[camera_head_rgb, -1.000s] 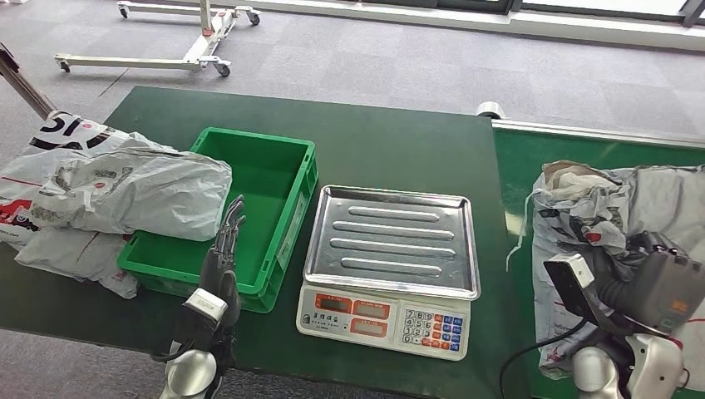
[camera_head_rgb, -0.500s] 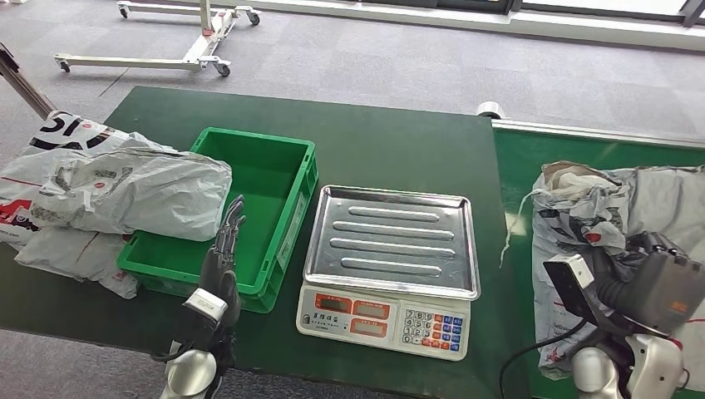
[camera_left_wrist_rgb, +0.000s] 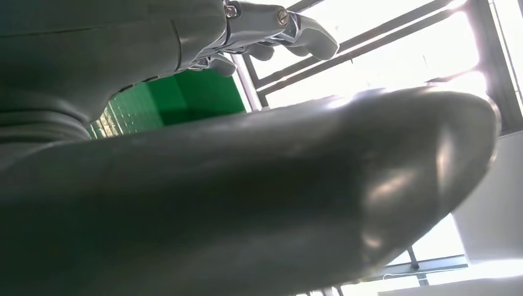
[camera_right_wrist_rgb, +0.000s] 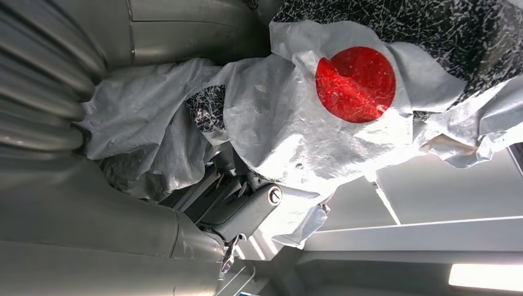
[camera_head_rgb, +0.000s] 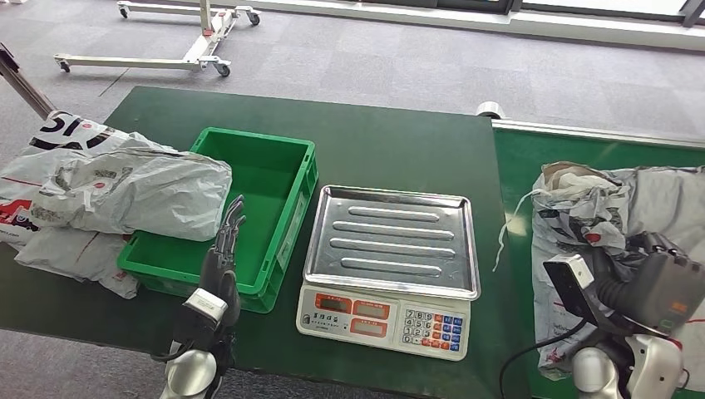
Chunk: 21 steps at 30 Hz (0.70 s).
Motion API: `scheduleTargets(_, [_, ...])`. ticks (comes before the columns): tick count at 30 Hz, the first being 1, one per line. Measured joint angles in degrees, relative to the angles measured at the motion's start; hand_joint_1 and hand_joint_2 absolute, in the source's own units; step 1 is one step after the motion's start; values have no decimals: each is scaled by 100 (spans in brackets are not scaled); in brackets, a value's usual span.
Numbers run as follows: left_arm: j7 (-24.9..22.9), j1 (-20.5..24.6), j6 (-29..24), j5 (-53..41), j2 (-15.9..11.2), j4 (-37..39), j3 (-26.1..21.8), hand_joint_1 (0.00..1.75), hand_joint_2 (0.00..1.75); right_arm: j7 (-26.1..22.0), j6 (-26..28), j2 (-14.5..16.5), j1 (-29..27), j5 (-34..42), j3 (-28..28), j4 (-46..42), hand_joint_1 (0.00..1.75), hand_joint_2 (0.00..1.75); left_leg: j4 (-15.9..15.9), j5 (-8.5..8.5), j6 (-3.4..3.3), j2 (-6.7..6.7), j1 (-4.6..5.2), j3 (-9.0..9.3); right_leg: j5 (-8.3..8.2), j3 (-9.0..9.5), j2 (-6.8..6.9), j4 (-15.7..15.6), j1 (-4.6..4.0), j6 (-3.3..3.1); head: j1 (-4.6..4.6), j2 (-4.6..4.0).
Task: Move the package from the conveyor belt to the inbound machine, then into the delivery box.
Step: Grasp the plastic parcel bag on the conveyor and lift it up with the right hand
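A crumpled grey plastic package lies on the green conveyor belt at the right. My right hand is closed into its near side; in the right wrist view the dark fingers dig into the wrap of the package beside a red round sticker. The weighing scale with its steel tray stands bare in the middle. Left of it is the green crate, with nothing on its floor. My left hand hovers at the crate's near rim, fingers straight and apart, holding nothing.
A heap of grey mail bags lies at the left and hangs over the crate's left rim. A wheeled metal frame stands on the carpet beyond the table. A pale strip of the package dangles over the belt's left edge.
The loose strip at the package's left side has swung a little to the left. Both arms stay where they were.
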State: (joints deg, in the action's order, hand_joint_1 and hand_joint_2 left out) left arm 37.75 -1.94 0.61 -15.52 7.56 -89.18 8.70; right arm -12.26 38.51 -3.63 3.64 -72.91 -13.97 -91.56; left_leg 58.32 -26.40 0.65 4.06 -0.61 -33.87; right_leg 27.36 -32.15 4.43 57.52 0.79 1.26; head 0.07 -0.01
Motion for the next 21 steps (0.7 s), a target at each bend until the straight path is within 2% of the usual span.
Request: scheduleTargets(21, [0, 2, 0, 0, 0, 0, -1, 0, 0, 0, 0, 0, -1, 0, 7, -11, 175, 175, 0, 0, 0, -1, 0, 0, 0, 1, 0, 0, 0, 0, 0, 1])
